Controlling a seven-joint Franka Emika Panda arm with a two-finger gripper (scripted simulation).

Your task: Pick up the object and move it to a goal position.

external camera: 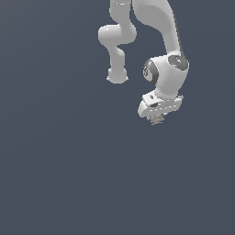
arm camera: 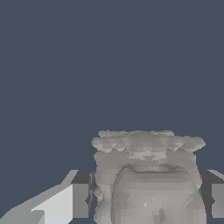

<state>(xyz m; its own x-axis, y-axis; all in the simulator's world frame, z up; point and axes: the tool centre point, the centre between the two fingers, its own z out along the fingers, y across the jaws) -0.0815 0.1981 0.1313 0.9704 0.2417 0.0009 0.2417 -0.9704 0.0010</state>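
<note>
Wrist view: the object (arm camera: 146, 179), a grey-brown mottled block with a rough, stepped surface, sits between the two fingers (arm camera: 81, 199) of the gripper (arm camera: 148, 199), and both pads press against its sides. Exterior view: the same object (external camera: 157, 119) shows as a small speck under the white gripper (external camera: 157, 120), which hangs downward from the arm (external camera: 167, 69) against a plain dark grey background.

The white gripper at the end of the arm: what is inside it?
A small grey-brown mottled block sits between the white gripper's dark fingers, which close on both its sides. Its underside and far face are hidden, and the exterior view shows only a speck.
</note>
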